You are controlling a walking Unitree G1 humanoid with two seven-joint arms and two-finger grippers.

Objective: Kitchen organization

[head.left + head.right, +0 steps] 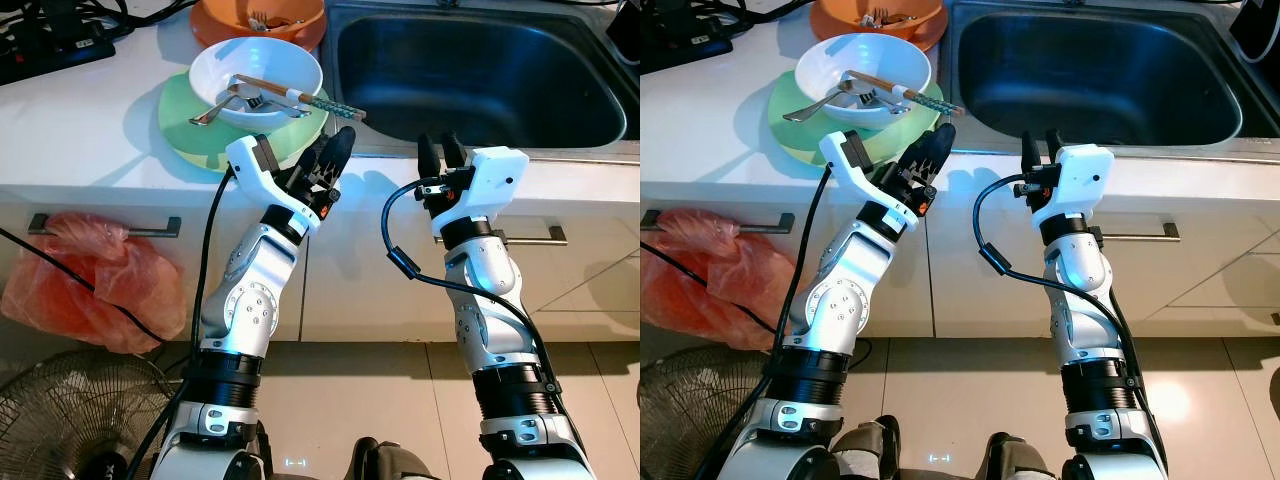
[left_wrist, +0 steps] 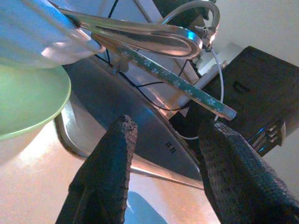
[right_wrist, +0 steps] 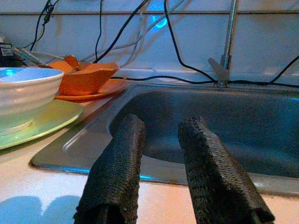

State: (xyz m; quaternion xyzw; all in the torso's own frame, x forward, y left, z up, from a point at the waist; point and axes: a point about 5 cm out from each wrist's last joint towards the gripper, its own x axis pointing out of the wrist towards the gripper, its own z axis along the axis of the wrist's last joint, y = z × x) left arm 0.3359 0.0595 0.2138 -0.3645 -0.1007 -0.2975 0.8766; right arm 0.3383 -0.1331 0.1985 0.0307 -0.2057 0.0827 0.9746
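From the head cameras you see the steel sink [image 1: 480, 75] as the anchor of the scene. Just beside its near-left corner sits a green plate [image 1: 185, 125] carrying a white bowl [image 1: 215, 70]. Across that bowl lie a metal spoon [image 1: 215, 110], a fork [image 1: 262, 102] and a pair of chopsticks [image 1: 300, 97] whose patterned ends overhang toward the sink. Behind it, by the sink's far-left corner, an orange bowl [image 1: 255, 25] holds more cutlery. These dirty dishes are probably stacked there to be moved into the basin.

Your left gripper [image 1: 335, 160] hovers at the counter edge just below the plate and grips nothing. Your right gripper [image 1: 440, 155] stands at the sink's front rim, fingers slightly apart and empty. A red plastic bag [image 1: 95, 280] hangs from a drawer handle below the counter, well left of the sink.

In the left wrist view the textured black fingers [image 2: 110, 182] are spread wide beneath the flower-printed chopsticks [image 2: 182, 86] and glossy spoon [image 2: 149, 35], aimed up at them.

In the right wrist view the two rough fingers [image 3: 119, 172] stay a little apart, pointing into the smooth dark basin [image 3: 233, 126], with a thin faucet [image 3: 226, 42] behind.
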